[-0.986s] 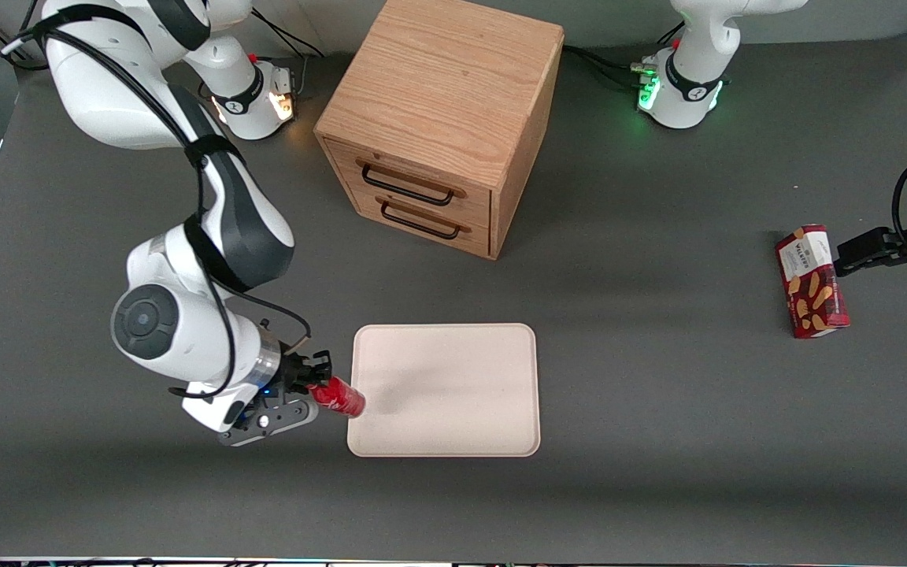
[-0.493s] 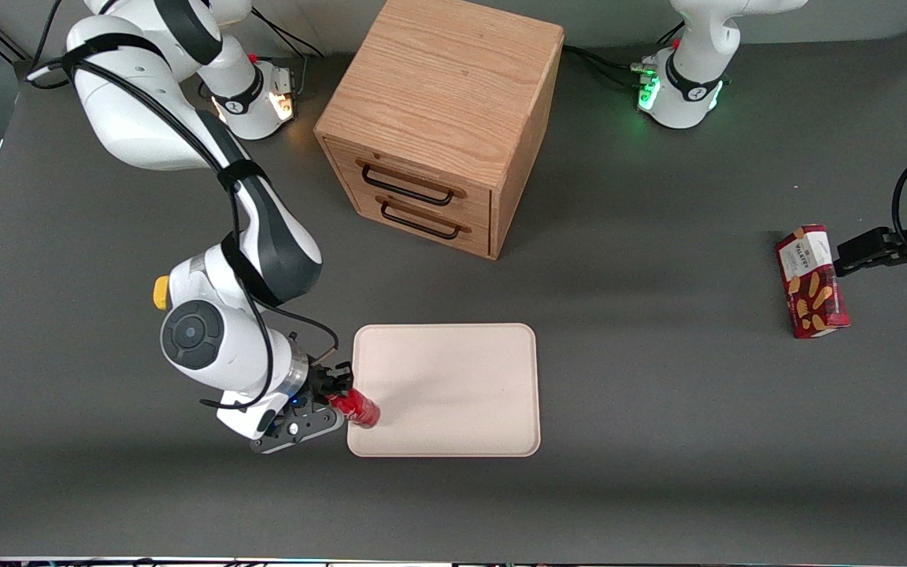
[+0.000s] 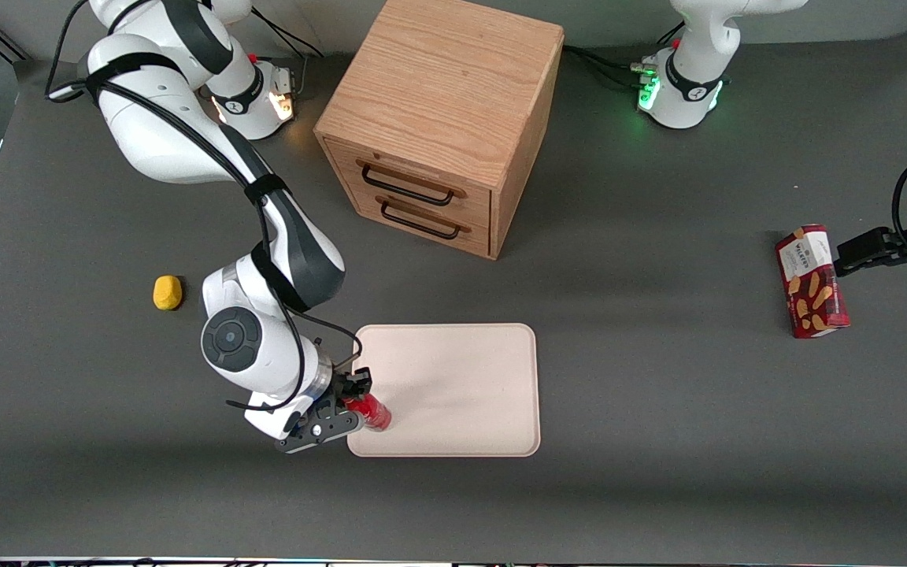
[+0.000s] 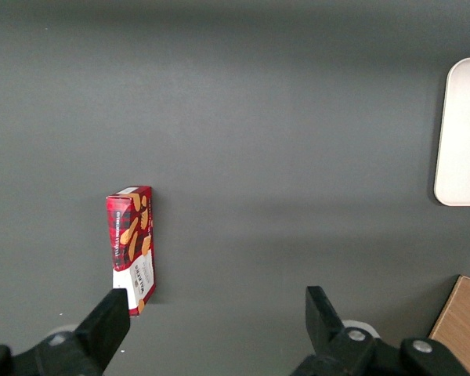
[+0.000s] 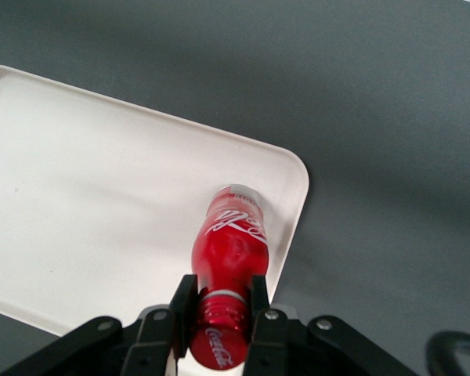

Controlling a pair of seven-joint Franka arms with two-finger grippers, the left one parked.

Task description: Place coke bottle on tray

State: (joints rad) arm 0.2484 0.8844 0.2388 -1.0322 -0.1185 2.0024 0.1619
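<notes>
My right gripper (image 3: 355, 396) is shut on the neck of the small red coke bottle (image 3: 372, 413), just under its red cap. The bottle hangs upright over the corner of the pale cream-pink tray (image 3: 453, 386) that is nearest the front camera and toward the working arm's end. In the right wrist view the black fingers (image 5: 183, 301) clamp the bottle (image 5: 231, 247) at the cap, and its base hangs over the tray (image 5: 86, 204) close to the rim corner. I cannot tell whether the base touches the tray.
A wooden drawer cabinet (image 3: 442, 118) stands farther from the front camera than the tray. A small yellow object (image 3: 168, 292) lies on the table toward the working arm's end. A red snack box (image 3: 811, 281) lies toward the parked arm's end, also in the left wrist view (image 4: 131, 247).
My right arm has carried the bottle sideways from beside the tray to over its near corner. The yellow object, hidden by the arm before, now shows.
</notes>
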